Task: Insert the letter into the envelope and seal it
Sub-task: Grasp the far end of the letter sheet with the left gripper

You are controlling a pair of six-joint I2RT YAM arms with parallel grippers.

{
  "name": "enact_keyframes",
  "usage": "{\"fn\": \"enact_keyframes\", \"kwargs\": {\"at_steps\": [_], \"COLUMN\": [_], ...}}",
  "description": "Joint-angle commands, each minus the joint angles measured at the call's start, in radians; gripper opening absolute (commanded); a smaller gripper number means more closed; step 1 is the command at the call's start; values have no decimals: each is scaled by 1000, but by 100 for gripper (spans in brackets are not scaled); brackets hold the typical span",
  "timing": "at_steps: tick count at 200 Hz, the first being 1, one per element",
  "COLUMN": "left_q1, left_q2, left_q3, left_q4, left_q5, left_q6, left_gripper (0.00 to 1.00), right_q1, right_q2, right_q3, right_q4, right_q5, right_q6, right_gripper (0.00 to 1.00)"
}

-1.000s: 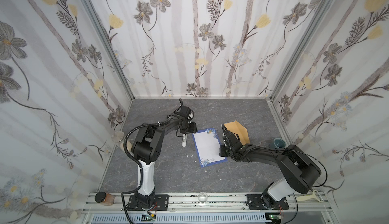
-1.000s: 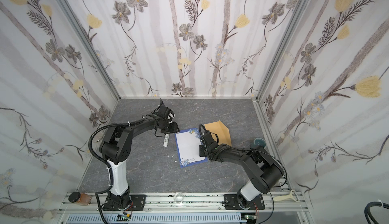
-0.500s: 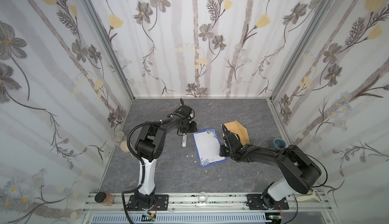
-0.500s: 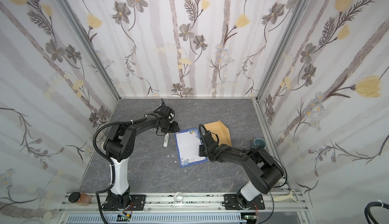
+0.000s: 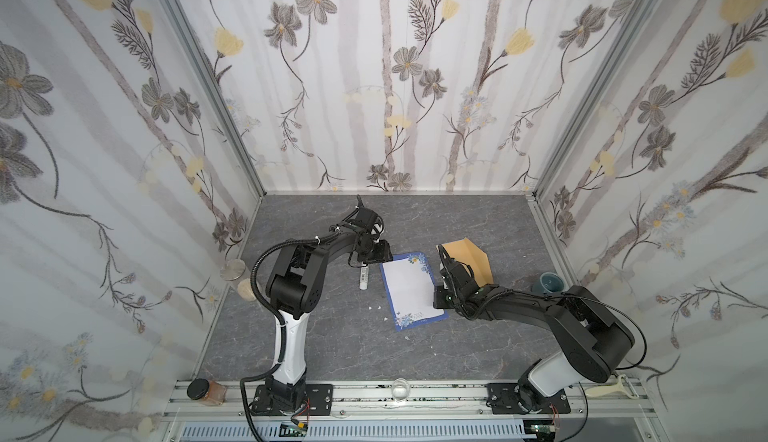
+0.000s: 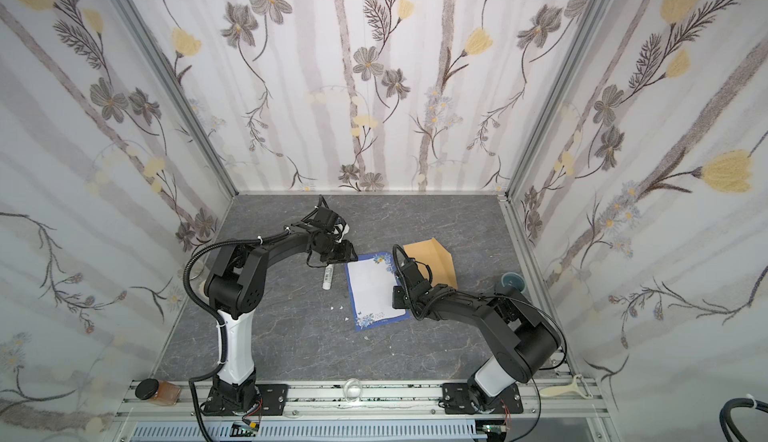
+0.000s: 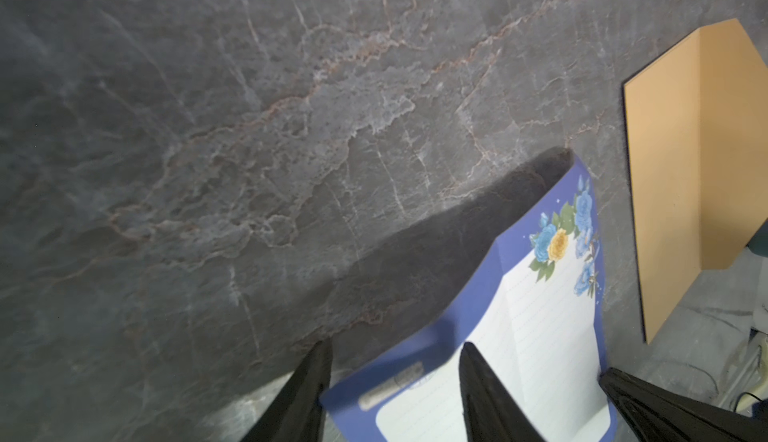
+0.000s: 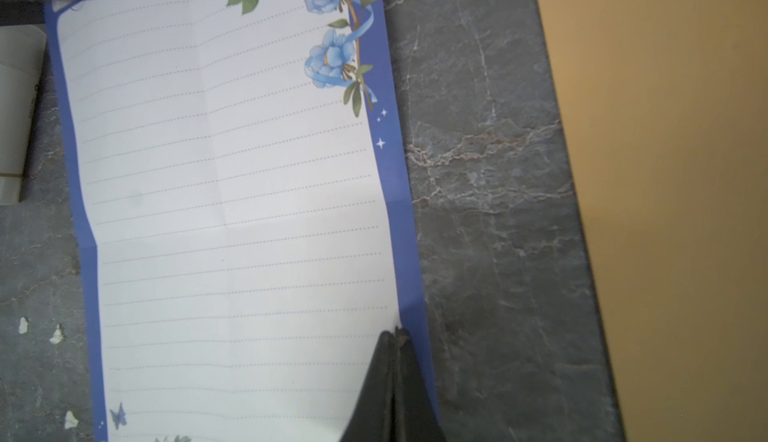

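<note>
**A:** Where is the letter [image 5: 409, 290]?

**B:** Face up on the middle of the table [image 5: 332, 344], its long edges running roughly front to back. The envelope [image 5: 469, 257] lies just beside its right edge without touching it. The right wrist view shows a strip of bare table between them.

**A:** And the pincers?

**B:** The left gripper [image 7: 397, 343] has its jaws apart, straddling the far left corner. One finger is over the page and the other is off the edge. The right gripper [image 8: 395, 334] is closed, its tips together on the blue border at the right edge.

**A:** Room to move?

**B:** Wide grey table lies on the near side, with a few white scraps [image 5: 376, 307]. A glue stick [image 5: 364, 280] lies close beside the left edge.

**A:** Does any one camera show more?

**B:** The left wrist view shows that corner raised, with shadow beneath. In both top views the gripper covers it.
</note>
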Motion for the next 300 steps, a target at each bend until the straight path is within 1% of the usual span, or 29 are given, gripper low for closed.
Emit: {"fn": "enact_keyframes", "kwargs": {"at_steps": [1, 76, 146, 211, 266, 300], "left_q1": [2, 3, -16, -24, -56, -61], "left_q2": [4, -19, -52, -91, -117, -123], "left_q3": [14, 33, 27, 18, -10, -26], "left_q4": [-13, -10, -10, -10, -10, -10], "left_q5": [65, 131, 142, 127, 102, 97], "left_q6": [9, 6, 25, 34, 67, 70], "left_gripper": [51, 46, 44, 41, 41, 41], "right_q1": [1, 1, 3, 2, 4, 4], "right_q2": [6, 14, 26, 24, 42, 42], "right_q3": [-1, 1, 17, 28, 46, 52], "right_q4": [-75, -70, -64, -61, -47, -37], "right_q5": [-25, -24, -22, 0, 1, 5], "right_q6": [6, 8, 14, 19, 26, 29], "right_gripper": [0, 0, 0, 0, 0, 0]}}
